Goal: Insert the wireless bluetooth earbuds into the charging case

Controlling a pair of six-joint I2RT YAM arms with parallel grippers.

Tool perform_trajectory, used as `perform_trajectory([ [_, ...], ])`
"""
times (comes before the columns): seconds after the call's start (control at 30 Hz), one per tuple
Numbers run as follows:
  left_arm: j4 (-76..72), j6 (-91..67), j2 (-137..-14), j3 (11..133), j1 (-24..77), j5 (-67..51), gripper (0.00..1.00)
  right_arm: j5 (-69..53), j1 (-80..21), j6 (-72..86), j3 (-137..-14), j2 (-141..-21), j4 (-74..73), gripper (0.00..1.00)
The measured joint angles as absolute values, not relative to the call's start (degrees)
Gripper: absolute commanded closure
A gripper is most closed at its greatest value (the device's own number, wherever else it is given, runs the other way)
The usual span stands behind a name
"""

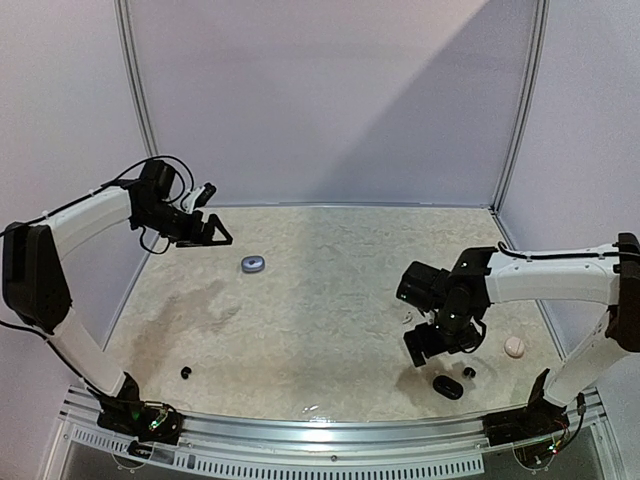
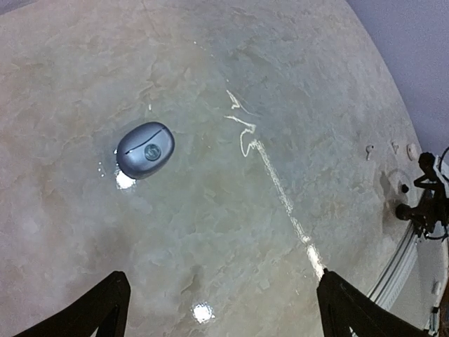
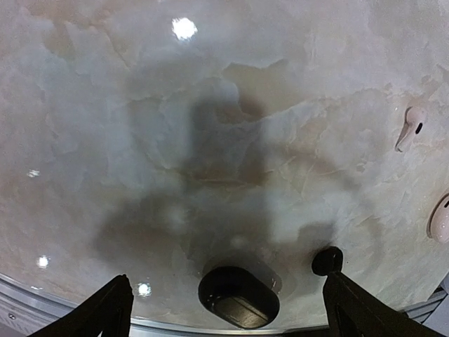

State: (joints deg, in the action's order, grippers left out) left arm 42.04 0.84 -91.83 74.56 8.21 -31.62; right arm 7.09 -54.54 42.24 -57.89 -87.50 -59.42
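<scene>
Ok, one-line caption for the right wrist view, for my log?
Right hand open, hovering near a black case, with a black earbud beside it and a white earbud farther off.

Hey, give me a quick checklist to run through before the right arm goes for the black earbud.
1. Right gripper open and empty: ok.
2. Black earbud in view, lying apart from the black case: ok.
3. Earbud centred between the fingers: not ok, it sits beside one fingertip.
4. Black case open with a free socket: cannot tell.
5. Left gripper open, raised, far from the right arm's side: ok.
6. Grey case open: not ok, lid shut.
</scene>
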Motion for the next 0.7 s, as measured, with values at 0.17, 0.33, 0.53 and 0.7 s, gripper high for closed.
perform_trajectory([
  [0.17,42.3,4.2,-90.5,73.1,10.0,-32.6,0.05,6.5,-55.4,41.4,-54.1,-87.8,-58.7,0.04],
  [0.33,42.3,5.2,-89.2,71.2,10.2,-32.8,0.06,3.9,-57.1,41.3,-50.9,-88.0,-54.3,0.07],
  [0.53,42.3,5.8,-88.7,69.8,10.2,-32.8,0.06,1.3,-57.3,42.8,-47.0,-88.9,-52.3,0.14],
  [0.7,42.3,5.8,-88.7,69.7,10.2,-32.9,0.06,0.2,-57.5,44.7,-45.8,-87.9,-51.1,0.25],
])
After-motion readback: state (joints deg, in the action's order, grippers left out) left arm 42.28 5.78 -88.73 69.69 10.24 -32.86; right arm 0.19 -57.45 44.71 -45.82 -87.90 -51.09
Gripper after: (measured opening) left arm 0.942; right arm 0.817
